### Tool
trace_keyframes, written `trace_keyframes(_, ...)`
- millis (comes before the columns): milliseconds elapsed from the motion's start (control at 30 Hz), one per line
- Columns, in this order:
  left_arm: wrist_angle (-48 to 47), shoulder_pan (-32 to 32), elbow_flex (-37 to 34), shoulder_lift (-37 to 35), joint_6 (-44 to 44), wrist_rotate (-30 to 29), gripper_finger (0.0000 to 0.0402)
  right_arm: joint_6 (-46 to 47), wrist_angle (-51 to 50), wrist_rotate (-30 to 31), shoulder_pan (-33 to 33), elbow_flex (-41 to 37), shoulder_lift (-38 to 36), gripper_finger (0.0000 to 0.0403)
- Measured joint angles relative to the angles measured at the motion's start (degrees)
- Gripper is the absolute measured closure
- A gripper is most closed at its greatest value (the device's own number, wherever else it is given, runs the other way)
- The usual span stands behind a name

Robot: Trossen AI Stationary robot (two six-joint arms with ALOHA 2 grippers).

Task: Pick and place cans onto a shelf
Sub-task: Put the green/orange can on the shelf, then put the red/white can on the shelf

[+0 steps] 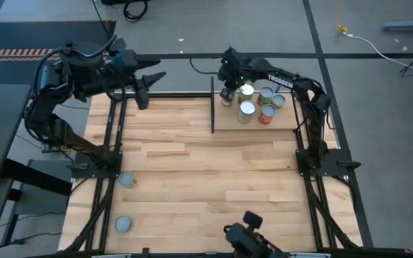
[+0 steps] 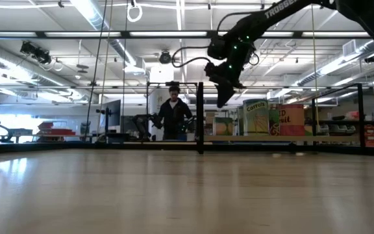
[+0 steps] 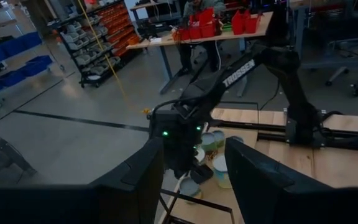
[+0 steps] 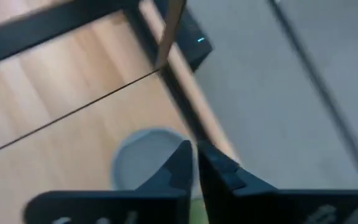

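The shelf (image 1: 285,118), a light-wood board with black uprights, stands at the table's far right. Several cans stand on it in a cluster (image 1: 265,95), seen in the low view as green and red-orange labels (image 2: 255,117). One more can (image 4: 143,165) stands at the shelf's left part, right under my right gripper (image 1: 227,93). That gripper points down with its fingers shut (image 4: 195,155) and hangs a little above the can tops (image 2: 224,101). Two cans (image 1: 127,180) (image 1: 122,224) stand on the table at the near left. My left gripper (image 1: 148,82) waits open at the far left (image 3: 194,186).
A black upright (image 1: 212,104) stands at the shelf's left edge, close to my right gripper. Black frame rails (image 1: 110,143) run along the table's left and right sides. A dark camera mount (image 1: 249,236) sits at the near edge. A person (image 2: 174,114) stands beyond the table.
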Motion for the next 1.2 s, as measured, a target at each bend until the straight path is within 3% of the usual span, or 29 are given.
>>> trace_keyframes(100,-1.22,0.0,0.0,0.07,-2.26,0.01,0.0225,0.68,1.39,-2.56,-0.47,-1.29,0.05,0.0396)
trace_keyframes(233,-4.16,0.0,0.0,0.07,-5.51,0.01,0.0225,0.71,2.32,0.07,-0.29,-3.07,0.09,0.0393)
trace_keyframes(600,-6.82,-0.61,-0.02,0.07,-8.57,0.04,0.0225,-0.02,5.14,0.25,1.38,-10.3,-0.09,0.04)
trace_keyframes(967,-7.42,-1.43,-0.02,0.07,-10.76,0.02,0.0225,0.0,6.84,0.43,2.29,-9.81,0.09,0.04)
trace_keyframes(1200,-6.59,-3.76,-0.02,0.07,-12.28,-0.09,0.0225,-0.44,5.36,3.7,3.68,-7.11,-1.35,0.04)
